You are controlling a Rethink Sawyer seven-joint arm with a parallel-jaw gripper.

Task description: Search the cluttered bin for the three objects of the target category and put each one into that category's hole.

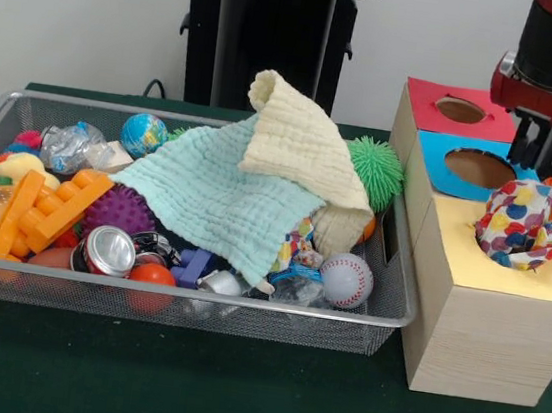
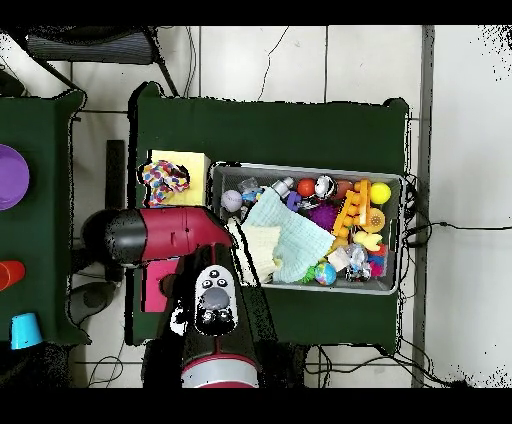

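Wire-mesh bin (image 1: 393, 281) at centre left of the front view, crammed: pale green waffle-weave cloth (image 1: 219, 195) draped over the heap, cream cloth (image 1: 299, 144) folded on top of it, both hiding much beneath. Along the front edge a dented can (image 1: 109, 251), a red ball (image 1: 153, 275), a baseball (image 1: 346, 280); orange plastic brackets (image 1: 49, 211) at left, spiky green ball (image 1: 376, 170) at back right. Just right of the bin, wooden box (image 1: 487, 333) with red, blue and yellow tops; spotted cloth (image 1: 531, 223) stuffed into the yellow hole. Gripper (image 1: 536, 138) at upper right above the blue hole; fingers together. Bare green tabletop (image 1: 183, 387) in front.
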